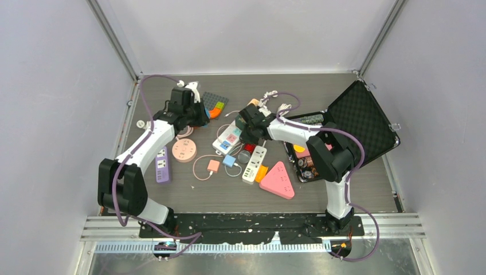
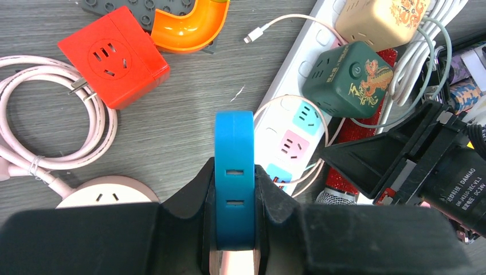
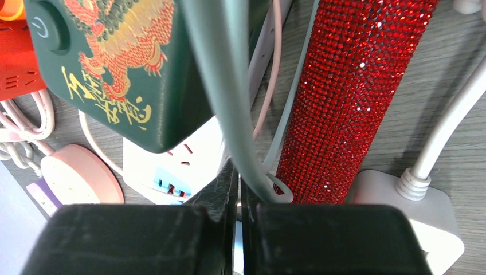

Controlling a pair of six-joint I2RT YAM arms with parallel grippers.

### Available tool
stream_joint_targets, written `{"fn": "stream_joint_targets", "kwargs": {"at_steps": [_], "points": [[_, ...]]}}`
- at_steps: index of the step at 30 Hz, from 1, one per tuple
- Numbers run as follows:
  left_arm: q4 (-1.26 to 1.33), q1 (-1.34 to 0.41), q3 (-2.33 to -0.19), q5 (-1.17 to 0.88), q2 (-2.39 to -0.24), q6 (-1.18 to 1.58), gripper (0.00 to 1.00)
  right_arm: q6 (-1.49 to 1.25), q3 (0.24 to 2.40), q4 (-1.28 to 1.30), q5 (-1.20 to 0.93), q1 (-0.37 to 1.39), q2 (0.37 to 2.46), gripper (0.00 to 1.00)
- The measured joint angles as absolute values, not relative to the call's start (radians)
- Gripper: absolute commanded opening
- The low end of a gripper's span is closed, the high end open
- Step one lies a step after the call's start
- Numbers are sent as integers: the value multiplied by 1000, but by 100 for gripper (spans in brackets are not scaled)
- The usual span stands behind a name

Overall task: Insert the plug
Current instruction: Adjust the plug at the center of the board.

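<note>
My left gripper (image 2: 235, 172) is shut on a blue round adapter (image 2: 234, 137), held on edge with two slots facing the camera. It hangs above the table left of the white power strip (image 2: 286, 134) with pink and blue sockets. In the top view the left gripper (image 1: 192, 114) is at the back left. My right gripper (image 3: 239, 189) is shut on nothing, close to a grey-green cable (image 3: 229, 86) that runs from the green dragon cube (image 3: 126, 69) sitting on the strip (image 3: 172, 166). In the top view the right gripper (image 1: 247, 133) is over the strip (image 1: 228, 139).
A red cube adapter (image 2: 114, 54) with bare prongs and a coiled pink cable (image 2: 51, 114) lie left. A pink round socket (image 2: 109, 195) is near. A red glitter microphone (image 3: 355, 91) lies beside the strip. An open black case (image 1: 355, 123) stands right.
</note>
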State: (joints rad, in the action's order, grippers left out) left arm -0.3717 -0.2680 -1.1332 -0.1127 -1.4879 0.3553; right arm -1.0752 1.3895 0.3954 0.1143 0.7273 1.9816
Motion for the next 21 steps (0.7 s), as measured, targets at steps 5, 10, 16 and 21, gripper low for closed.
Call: {"fn": "stream_joint_targets", "kwargs": {"at_steps": [5, 10, 16, 21], "points": [[-372, -267, -1133, -113, -1481, 355, 0, -1070, 1393, 397, 113, 727, 1982, 5], [-372, -266, -1133, -113, -1479, 355, 0, -1051, 1389, 374, 114, 727, 1969, 5], [-372, -266, -1133, -113, -1477, 355, 0, -1018, 1336, 356, 122, 727, 1849, 5], [-371, -266, -1133, -115, -1477, 355, 0, -964, 1264, 344, 133, 729, 1704, 11]]}}
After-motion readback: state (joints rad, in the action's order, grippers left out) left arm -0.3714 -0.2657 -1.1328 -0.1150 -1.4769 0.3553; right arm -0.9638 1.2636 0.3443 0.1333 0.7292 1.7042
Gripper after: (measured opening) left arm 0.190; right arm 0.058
